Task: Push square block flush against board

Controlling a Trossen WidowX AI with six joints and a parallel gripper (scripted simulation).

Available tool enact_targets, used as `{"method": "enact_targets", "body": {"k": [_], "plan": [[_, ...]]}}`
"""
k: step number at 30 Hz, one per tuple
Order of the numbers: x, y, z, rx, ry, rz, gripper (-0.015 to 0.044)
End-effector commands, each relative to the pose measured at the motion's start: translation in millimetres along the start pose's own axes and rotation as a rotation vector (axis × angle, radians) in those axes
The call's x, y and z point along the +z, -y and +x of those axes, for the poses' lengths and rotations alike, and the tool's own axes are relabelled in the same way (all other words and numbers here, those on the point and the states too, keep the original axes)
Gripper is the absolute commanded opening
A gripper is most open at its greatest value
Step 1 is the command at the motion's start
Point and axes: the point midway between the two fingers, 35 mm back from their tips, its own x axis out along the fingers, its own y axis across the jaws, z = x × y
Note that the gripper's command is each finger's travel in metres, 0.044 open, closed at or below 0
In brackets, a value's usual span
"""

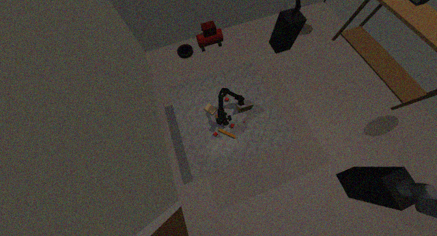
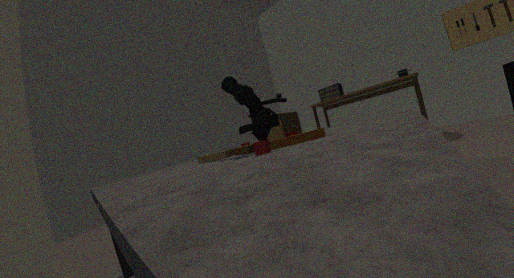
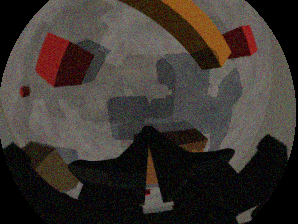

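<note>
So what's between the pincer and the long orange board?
In the wrist view, only bare mottled grey floor lies between the shut pincer and the long orange board. The larger red square block sits off to the left.

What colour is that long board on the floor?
The board is orange on top with darker brown sides. The wrist view shows it best.

board (image 3: 160, 10) ahead, red block (image 3: 63, 60) (left), floor between

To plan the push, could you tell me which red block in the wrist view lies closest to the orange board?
The red block at the right, just beyond the orange board's end; the larger-looking red block at the left sits well apart.
</note>
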Motion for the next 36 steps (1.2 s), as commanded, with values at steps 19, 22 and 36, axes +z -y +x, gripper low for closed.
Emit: {"method": "enact_targets", "body": {"k": [19,22,36], "plan": [[-30.2,0.6,2.6,0.005,-0.013,-0.006,0.0],[-33.8,1.1,2.6,0.005,-0.013,-0.006,0.0],[-50.5,3.7,2.4,0.005,-0.014,-0.007,0.0]]}}
